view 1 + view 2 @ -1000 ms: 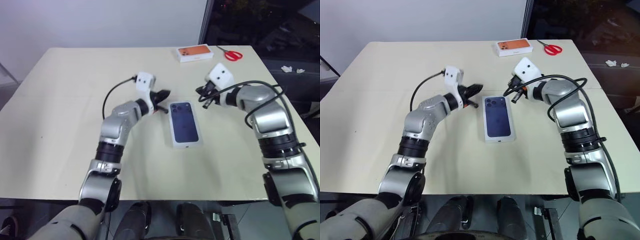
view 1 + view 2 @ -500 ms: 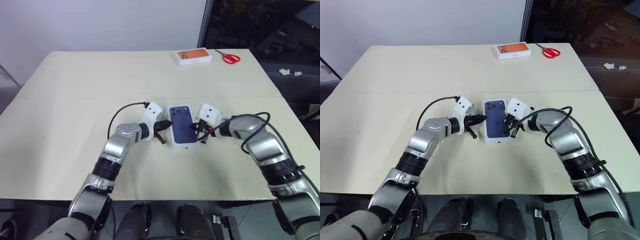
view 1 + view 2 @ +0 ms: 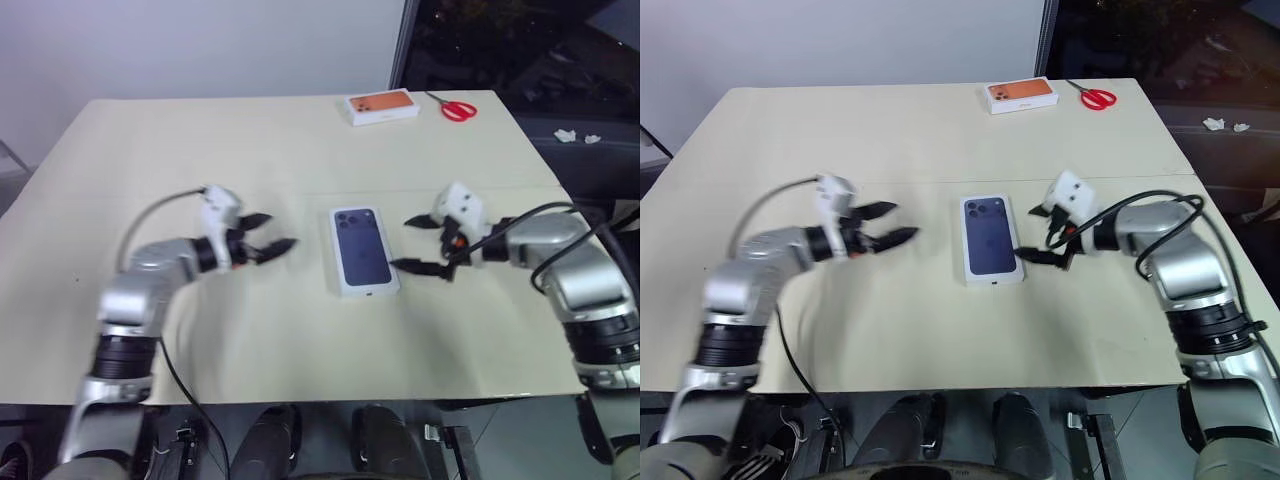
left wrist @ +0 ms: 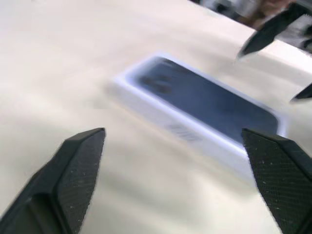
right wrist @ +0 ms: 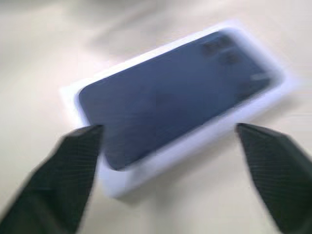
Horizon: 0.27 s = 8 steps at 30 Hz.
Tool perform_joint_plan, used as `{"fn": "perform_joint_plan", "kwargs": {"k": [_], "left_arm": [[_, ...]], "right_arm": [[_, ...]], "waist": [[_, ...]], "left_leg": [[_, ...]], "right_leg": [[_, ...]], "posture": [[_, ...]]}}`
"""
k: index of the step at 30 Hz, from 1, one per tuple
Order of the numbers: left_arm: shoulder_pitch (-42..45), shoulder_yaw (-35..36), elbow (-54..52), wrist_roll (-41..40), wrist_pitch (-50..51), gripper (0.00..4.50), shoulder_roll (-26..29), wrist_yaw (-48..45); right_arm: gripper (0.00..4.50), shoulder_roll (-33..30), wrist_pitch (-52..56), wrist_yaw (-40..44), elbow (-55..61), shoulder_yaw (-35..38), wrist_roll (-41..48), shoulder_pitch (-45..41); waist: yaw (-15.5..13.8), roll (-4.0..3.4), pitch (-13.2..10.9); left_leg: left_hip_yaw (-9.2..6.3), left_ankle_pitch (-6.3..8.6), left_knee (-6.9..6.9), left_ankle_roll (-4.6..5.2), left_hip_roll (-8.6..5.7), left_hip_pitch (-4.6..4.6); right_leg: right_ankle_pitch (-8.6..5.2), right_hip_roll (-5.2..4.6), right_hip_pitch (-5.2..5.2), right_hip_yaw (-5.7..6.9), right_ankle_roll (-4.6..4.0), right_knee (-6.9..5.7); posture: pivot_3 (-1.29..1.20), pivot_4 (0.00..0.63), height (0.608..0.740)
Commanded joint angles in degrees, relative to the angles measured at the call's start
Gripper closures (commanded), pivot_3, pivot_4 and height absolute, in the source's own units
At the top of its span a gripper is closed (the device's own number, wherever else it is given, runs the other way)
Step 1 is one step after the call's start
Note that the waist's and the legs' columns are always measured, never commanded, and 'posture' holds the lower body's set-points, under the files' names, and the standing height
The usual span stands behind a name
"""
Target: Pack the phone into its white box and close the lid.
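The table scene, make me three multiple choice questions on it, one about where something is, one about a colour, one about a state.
1. Where are the scissors?
A. at the table's far edge, right of the orange-printed box
B. on the closed white box
C. in the left claw

2. What colour are the scissors' handles?
A. blue
B. red
C. green

3. How do the two claws stand?
A. both shut on the box
B. left open, right shut
C. both open, holding nothing

Answers:
1 A, they lie beside the orange-printed box near the far edge.
2 B, the handles are red.
3 C, the left claw and right claw gape on either side of the lid, which sits on the box, without touching it.
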<state>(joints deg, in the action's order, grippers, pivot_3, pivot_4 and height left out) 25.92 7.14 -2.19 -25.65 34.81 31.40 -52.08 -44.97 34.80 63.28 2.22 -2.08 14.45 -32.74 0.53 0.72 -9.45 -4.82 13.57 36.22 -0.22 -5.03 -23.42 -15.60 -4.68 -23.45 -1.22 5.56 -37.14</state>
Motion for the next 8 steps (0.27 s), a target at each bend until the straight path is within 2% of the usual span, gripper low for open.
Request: {"fn": "perform_joint_plan", "kwargs": {"k": [1, 8], "left_arm": [[-3.3, 2.9, -2.9, -3.3, -1.8, 0.0, 3.8, -5.1], [-12.7, 8.9, -3.5, -3.7, -3.2, 0.0, 11.7, -7.4]], "right_arm": [[0.07, 0.8, -3.4, 0.0, -1.0, 3.4, 2.8, -1.3], [0.07, -2.9, -9.8, 3.8, 0.0, 6.9, 4.7, 5.2]], "waist": [[0.1, 0.0, 0.0], [0.0, 0.0, 0.0]], "left_leg": [[0.01, 0.01, 0.02, 0.02, -0.01, 0.03], [-0.02, 0.03, 0.0, 0.05, -0.01, 0.01]], "right_leg": [[0.0, -0.03, 0.05, -0.03, 0.0, 0.02], [0.01, -0.06, 0.04, -0.03, -0.02, 0.03]], "posture": [[0.0, 0.15, 0.74], [0.0, 0.15, 0.74]]}}
